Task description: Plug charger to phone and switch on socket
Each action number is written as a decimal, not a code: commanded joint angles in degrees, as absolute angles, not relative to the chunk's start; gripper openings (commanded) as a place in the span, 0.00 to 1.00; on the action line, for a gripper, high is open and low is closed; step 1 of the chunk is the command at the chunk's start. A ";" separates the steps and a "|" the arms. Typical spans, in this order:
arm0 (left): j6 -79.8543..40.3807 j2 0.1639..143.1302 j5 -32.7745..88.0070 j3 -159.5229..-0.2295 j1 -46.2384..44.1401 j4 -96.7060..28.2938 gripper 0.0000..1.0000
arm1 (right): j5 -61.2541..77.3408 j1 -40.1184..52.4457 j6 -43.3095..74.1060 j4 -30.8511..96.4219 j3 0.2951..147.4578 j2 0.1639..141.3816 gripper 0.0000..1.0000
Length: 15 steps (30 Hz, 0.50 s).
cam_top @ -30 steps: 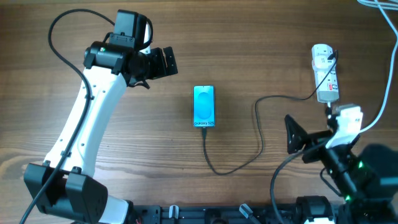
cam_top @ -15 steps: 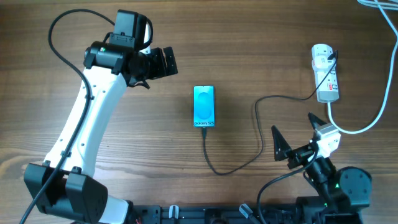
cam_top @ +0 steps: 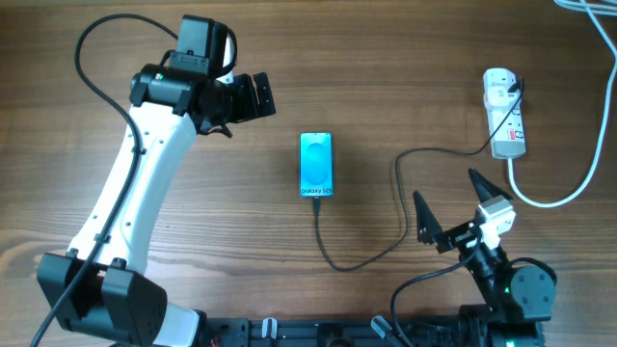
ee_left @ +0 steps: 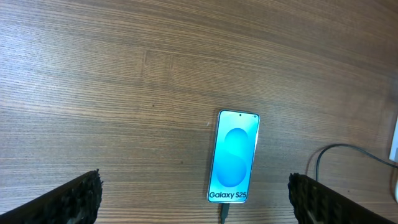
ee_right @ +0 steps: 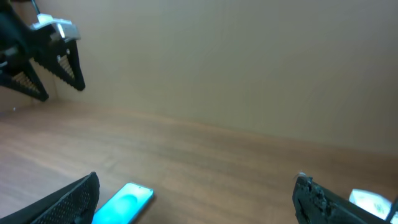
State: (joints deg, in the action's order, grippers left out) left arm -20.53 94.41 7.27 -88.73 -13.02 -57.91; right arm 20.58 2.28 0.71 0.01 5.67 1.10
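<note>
The phone (cam_top: 316,165) lies flat mid-table with a cyan screen lit, "Galaxy S25" text at its near end. It also shows in the left wrist view (ee_left: 234,155) and the right wrist view (ee_right: 124,204). The charger cable (cam_top: 400,193) runs from the phone's near end, loops right and reaches the socket (cam_top: 504,113), a white power strip at the far right. The connector sits in the phone's port (ee_left: 224,212). My left gripper (cam_top: 258,97) is open and empty, left of and beyond the phone. My right gripper (cam_top: 451,207) is open and empty near the front right.
A thick white cord (cam_top: 569,188) curves from the socket to the right edge and up to the far right corner. The left arm (cam_top: 135,183) spans the table's left side. The left gripper shows in the right wrist view (ee_right: 43,56). The socket's end peeks in there (ee_right: 367,200).
My right arm has pulled back from the socket toward the front edge, and its gripper now points toward the far side, slightly left, with jaws open. The left arm, phone and cable have not moved.
</note>
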 commanded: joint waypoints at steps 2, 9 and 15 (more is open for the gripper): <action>-21.28 94.63 6.74 -88.73 -13.10 -57.91 1.00 | 19.38 2.63 0.27 -6.96 1.15 0.19 1.00; -21.28 94.63 6.74 -88.73 -13.10 -57.91 1.00 | 17.34 2.63 0.12 -8.10 0.25 0.19 1.00; -21.28 94.63 6.74 -88.73 -13.10 -57.91 1.00 | 14.13 2.63 0.23 -0.78 0.27 0.19 1.00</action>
